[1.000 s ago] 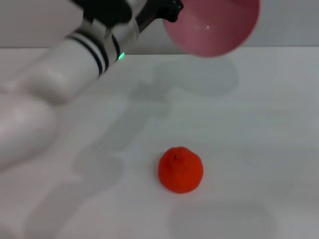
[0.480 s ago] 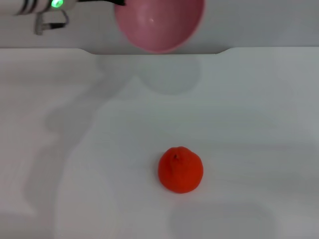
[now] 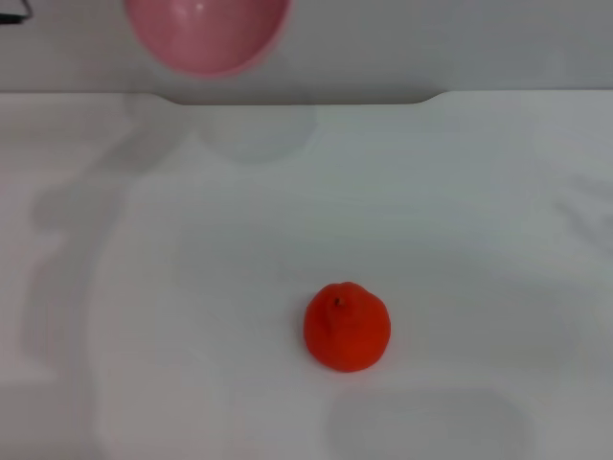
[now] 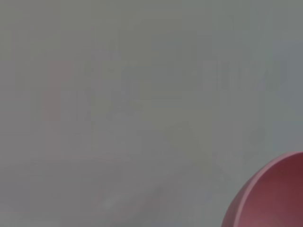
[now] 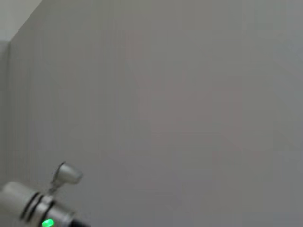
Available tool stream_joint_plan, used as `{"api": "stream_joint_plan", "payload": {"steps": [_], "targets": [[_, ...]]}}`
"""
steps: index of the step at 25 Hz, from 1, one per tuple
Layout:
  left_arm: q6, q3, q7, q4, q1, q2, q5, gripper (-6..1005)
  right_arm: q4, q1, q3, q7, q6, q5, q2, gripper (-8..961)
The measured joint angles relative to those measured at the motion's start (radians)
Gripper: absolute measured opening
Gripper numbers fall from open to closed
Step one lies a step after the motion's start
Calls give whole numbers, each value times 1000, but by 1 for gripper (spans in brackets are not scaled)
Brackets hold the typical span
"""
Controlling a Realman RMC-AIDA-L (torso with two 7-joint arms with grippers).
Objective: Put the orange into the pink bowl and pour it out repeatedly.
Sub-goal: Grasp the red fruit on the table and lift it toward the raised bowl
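Note:
The orange (image 3: 347, 326) rests on the white table, in the middle toward the front, with nothing touching it. Well above the table's far left, the pink bowl (image 3: 206, 34) hangs in the air with its inside facing me. My left arm carries it, and the gripper itself is past the top edge of the head view. A piece of the bowl's rim (image 4: 272, 196) shows close in the left wrist view. The right wrist view catches the left arm's wrist segment (image 5: 45, 210) with its green light. My right gripper appears in no view.
The white table (image 3: 460, 220) stretches around the orange, and its far edge meets a grey wall (image 3: 479, 48). The bowl's shadow (image 3: 254, 129) lies on the far left part of the table.
The left arm has swung the pink bowl from the upper right to the upper left and has itself left the head view. The orange has not moved.

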Motion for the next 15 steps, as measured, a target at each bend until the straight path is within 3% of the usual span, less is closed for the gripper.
{"api": "stream_joint_plan", "payload": {"steps": [3,7,11,15], "targets": [[35,-31,7,1,-2,19,28,42,-70,53,-32,200,12,-139,-11,489],[100,-94,62,7,-2,32,50,42,-133,178,-125,445,55,-403,-18,488],[120,-101,93,7,-3,35,63,42,-115,307,-306,603,123,-583,-8,488],[118,-94,101,0,-17,25,115,42,-42,392,-531,713,222,-677,-6,488]]}}
